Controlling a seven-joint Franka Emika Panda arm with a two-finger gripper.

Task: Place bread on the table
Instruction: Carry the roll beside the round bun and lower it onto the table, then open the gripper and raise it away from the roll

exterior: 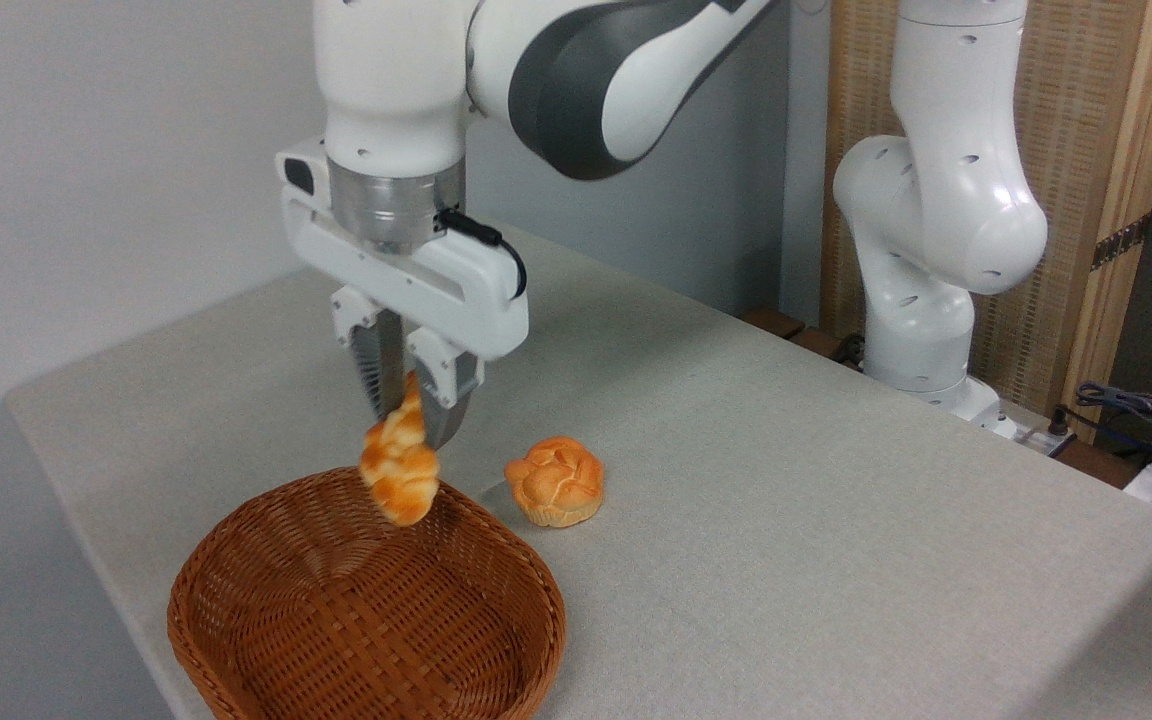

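Camera view: hand (414,400) pinched top end of golden braided loaf (399,468), hanging over back rim of brown wicker basket (366,610). Carry step. Next: shift over bare grey fabric bench (786,480), clear of round orange bun (555,480), lower, release.

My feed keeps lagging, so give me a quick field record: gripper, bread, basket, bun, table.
gripper: shut on the bread's top end, above the basket's far rim
bread: braided loaf hanging end-down, off any surface
basket: brown wicker, nothing visible inside, at the table's near left edge
bun: round, on the table right of the basket, apart from it
table: grey-beige cloth; bread not yet on it
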